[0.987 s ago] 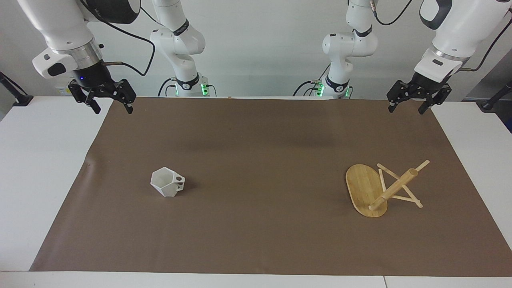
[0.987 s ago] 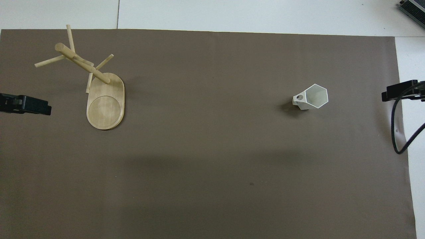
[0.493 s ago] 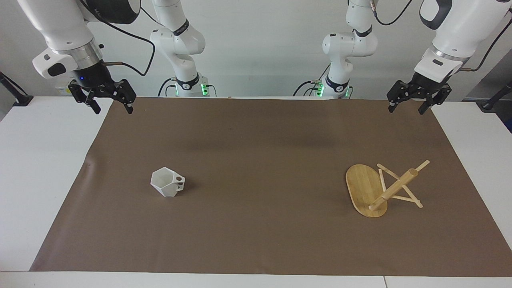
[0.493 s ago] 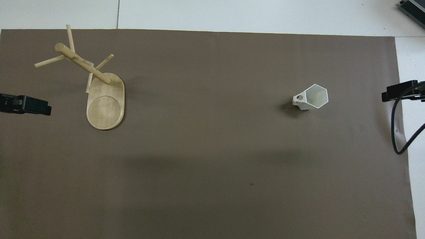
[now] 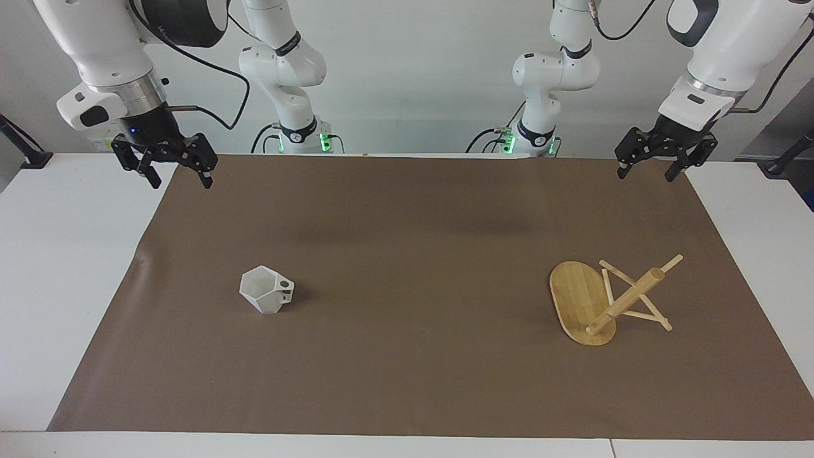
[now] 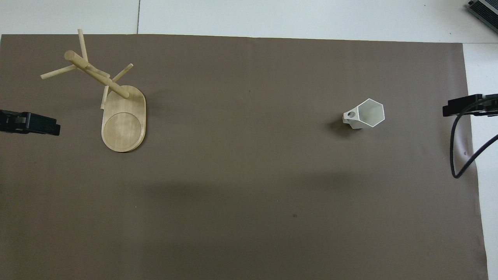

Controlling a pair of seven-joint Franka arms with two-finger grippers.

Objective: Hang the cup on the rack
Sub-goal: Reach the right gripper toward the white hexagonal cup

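Brown mat (image 5: 407, 254) carries an empty upright cup (image 5: 266, 289) and rack (image 5: 610, 302); left pincer (image 5: 655, 168) and right pincer (image 5: 179, 177) gape wide.

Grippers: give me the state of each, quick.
Left gripper: open, empty, up over the mat's edge.
Right gripper: open, empty, up over the mat's edge.
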